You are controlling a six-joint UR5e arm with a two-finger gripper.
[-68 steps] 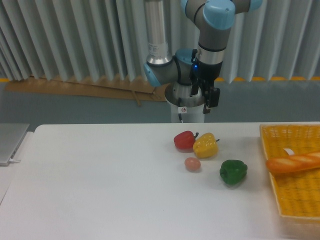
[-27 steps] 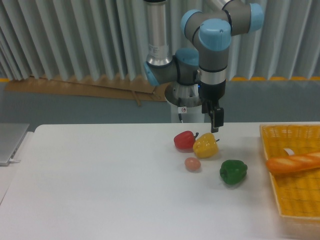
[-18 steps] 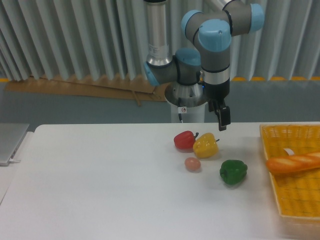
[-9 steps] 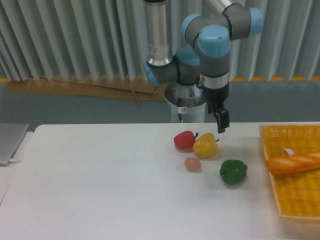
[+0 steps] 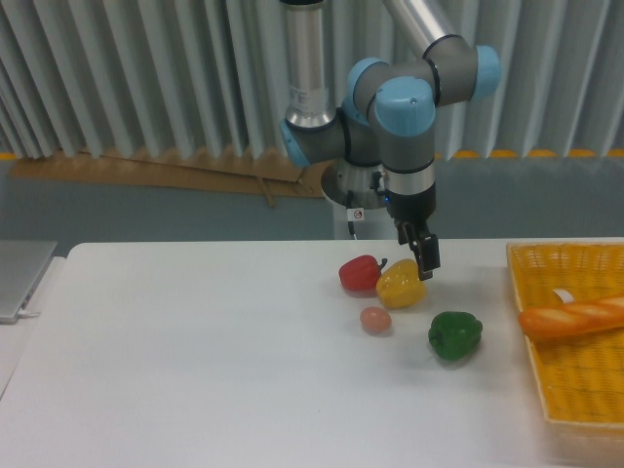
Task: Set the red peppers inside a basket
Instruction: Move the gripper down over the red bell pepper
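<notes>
The pincer (image 5: 426, 261) hangs empty just above the yellow pepper (image 5: 401, 284) (how wide it gapes I cannot tell), probably lining up on that one, with the red pepper (image 5: 360, 274) touching its left side, well apart from the basket (image 5: 546, 261).

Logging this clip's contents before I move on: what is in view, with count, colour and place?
red pepper: 1, red, mid-table, touching the yellow pepper's left side
yellow pepper: 1, yellow, right of the red one
green pepper: 1, green, nearer the front, right
egg: 1, pinkish, in front of the red pepper
basket: 1, yellow-orange, right edge
bread: 1, orange-brown, in the basket
table: 1, white
laptop: 1, grey, left edge
end effector: 1, black, just above the yellow pepper's right side, holding nothing
</notes>
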